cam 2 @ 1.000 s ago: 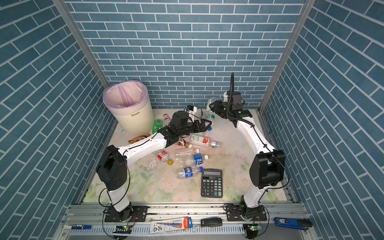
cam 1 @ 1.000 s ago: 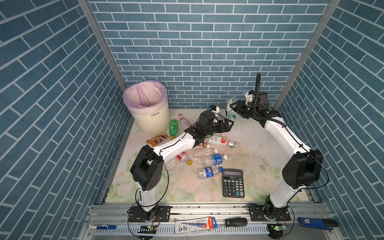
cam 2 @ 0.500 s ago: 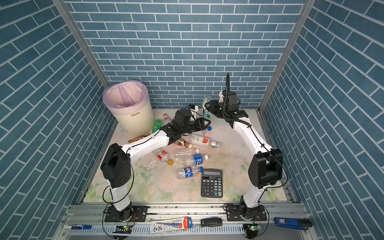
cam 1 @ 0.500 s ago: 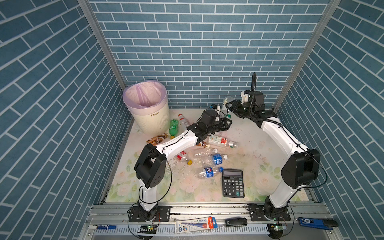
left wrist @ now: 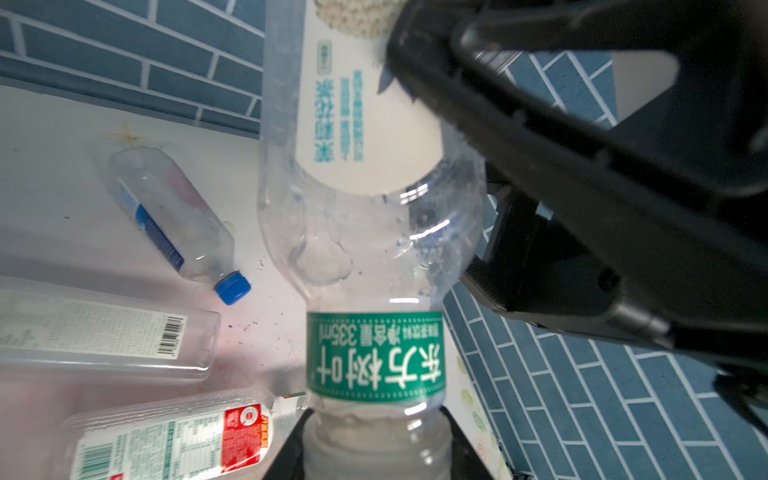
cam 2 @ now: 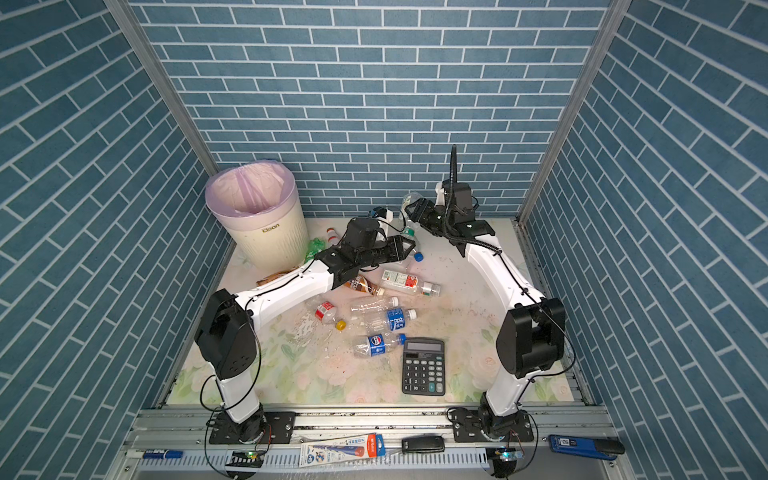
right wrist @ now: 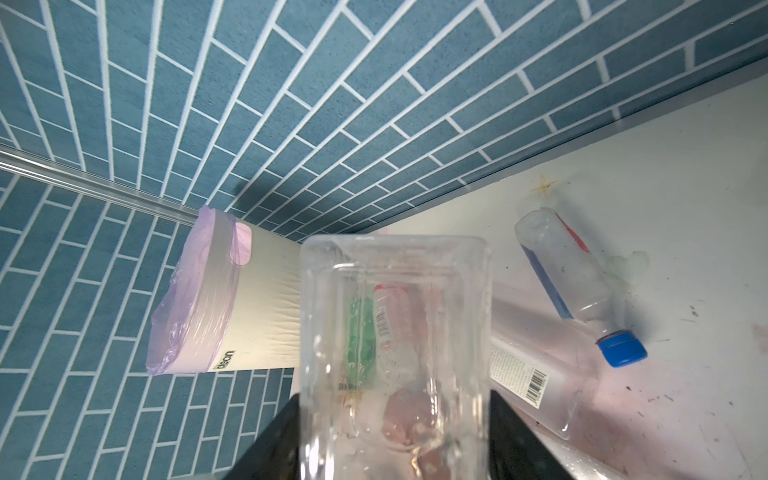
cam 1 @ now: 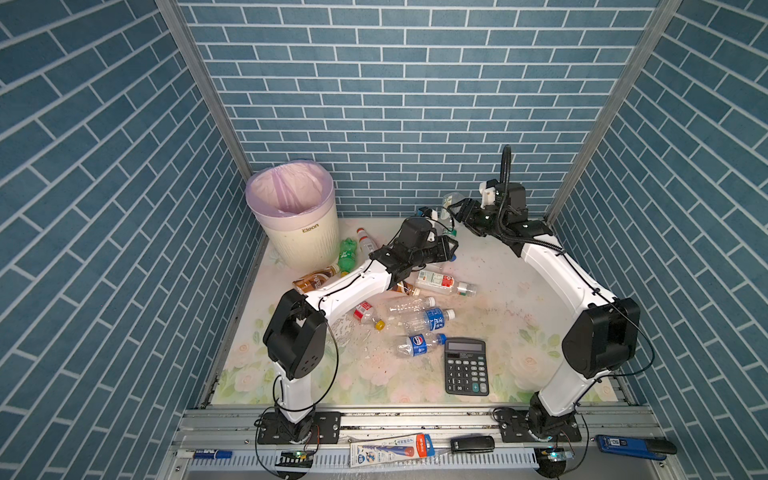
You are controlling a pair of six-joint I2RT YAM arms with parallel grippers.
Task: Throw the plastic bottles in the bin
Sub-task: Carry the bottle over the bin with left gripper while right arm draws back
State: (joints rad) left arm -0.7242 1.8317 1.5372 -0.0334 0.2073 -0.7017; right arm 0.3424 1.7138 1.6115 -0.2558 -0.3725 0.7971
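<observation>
A clear bottle (left wrist: 365, 249) with a white label and a green neck band hangs between both arms near the back wall, also seen in both top views (cam 1: 448, 208) (cam 2: 409, 205). My left gripper (left wrist: 376, 449) (cam 1: 451, 245) is shut on its cap end. My right gripper (right wrist: 395, 436) (cam 1: 457, 210) is opening around the bottle's base (right wrist: 395, 332). The cream bin (cam 1: 291, 232) (right wrist: 266, 299) with a lilac bag stands at the back left. Several other plastic bottles lie on the mat: a red-labelled one (cam 1: 440, 282), a green one (cam 1: 347, 253) and a blue-capped one (left wrist: 174, 220).
A black calculator (cam 1: 465, 365) lies at the front, beside a blue-labelled bottle (cam 1: 417, 345). A brown bottle (cam 1: 316, 280) lies under my left arm near the bin. Brick walls close in the back and both sides.
My left gripper has shut on the bottle's cap end. The right arm swung the bottle slightly left toward it.
</observation>
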